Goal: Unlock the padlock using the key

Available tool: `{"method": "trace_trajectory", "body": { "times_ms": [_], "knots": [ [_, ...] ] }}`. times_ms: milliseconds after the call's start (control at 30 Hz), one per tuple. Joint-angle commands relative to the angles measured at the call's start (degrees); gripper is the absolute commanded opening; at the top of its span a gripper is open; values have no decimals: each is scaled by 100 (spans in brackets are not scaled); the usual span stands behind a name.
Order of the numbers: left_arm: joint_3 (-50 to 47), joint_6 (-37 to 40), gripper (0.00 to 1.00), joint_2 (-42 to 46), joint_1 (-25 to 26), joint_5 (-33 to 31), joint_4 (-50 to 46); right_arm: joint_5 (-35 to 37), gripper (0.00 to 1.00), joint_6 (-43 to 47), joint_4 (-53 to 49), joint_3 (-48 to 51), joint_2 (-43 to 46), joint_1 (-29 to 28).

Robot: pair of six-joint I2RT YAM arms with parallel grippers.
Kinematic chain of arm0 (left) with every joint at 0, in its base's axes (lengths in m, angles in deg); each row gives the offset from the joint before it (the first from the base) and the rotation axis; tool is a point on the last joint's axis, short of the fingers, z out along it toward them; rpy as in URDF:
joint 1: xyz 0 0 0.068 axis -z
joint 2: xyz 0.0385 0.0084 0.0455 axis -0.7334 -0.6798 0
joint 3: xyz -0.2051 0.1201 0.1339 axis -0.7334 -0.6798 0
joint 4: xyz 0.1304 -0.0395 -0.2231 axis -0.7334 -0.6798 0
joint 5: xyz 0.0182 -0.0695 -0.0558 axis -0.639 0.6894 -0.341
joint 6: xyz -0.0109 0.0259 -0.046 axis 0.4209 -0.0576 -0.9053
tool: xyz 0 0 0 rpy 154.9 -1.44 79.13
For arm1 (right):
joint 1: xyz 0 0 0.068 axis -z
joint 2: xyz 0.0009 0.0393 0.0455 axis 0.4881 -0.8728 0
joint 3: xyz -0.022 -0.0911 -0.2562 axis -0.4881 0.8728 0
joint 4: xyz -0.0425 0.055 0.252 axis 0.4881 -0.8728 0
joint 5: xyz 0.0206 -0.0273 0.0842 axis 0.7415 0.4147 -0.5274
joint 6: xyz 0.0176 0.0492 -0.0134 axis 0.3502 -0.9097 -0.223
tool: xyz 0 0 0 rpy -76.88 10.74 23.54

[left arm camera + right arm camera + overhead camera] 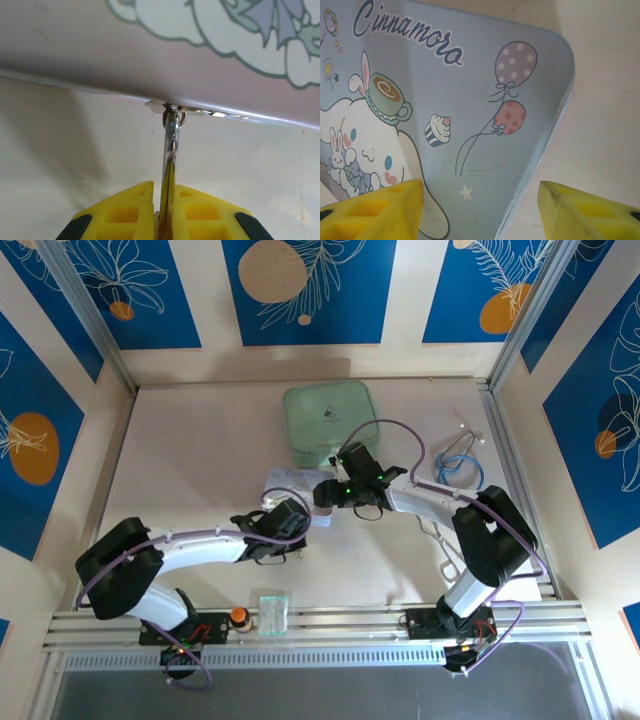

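So the Cinnamoroll tin (pixel 288 482) lies flat around the middle of the table (pixel 200 460), and both arms are crowded onto it. From overhead the left arm comes in at the tin's 6 o'clock edge and the right one sits at its 3 o'clock. On the left wrist cam, the left gripper (pixel 167 195) has its yellow pads (pixel 130 212) squeezed together on the padlock (pixel 170 165). You mostly see the thin silver shackle edge-on, running straight toward 12 o'clock out of the pads, with just a brownish-brass sliver down between them. The top of the shackle goes through a little metal loop (pixel 173 118) right at the tin's rim, next to a flat pale metal tab (pixel 156 105) at about 10 o'clock of the loop, so the lock is hanging off the tin's front edge. The right gripper (pixel 480 192) is spread wide with nothing pinched. One yellow finger (pixel 375 210) sits over the printed lid near the cartoon pup, and the other is off past the tin's rounded corner, over bare table. I can't tell how high above the lid it is. Other stuff: a mint green case (pixel 330 423) at 12 o'clock of the tin, a blue loop thing (pixel 462 468) way out at 3 o'clock, and a small clear box (pixel 273 612) at 6 o'clock by the front rail.
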Motion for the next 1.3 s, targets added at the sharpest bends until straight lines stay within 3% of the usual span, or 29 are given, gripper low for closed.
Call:
{"method": "trace_trajectory", "body": {
  "times_ms": [0, 267, 833, 1267],
  "knots": [
    [-9, 259, 9, -159, -111, -335, -1154, 192, 61, -13, -447, 238, -232, 65],
    [424, 685, 12, -438, -73, -831, -1810, 143, 60, -31, -404, 255, -263, 65],
    [510, 599, 26, -859, 81, -717, -1562, 58, 60, -101, -326, 280, -350, 74],
    [943, 628, 27, -1112, 451, -1372, -2308, 33, 60, -92, -315, 238, -414, 74]
  ]
}}
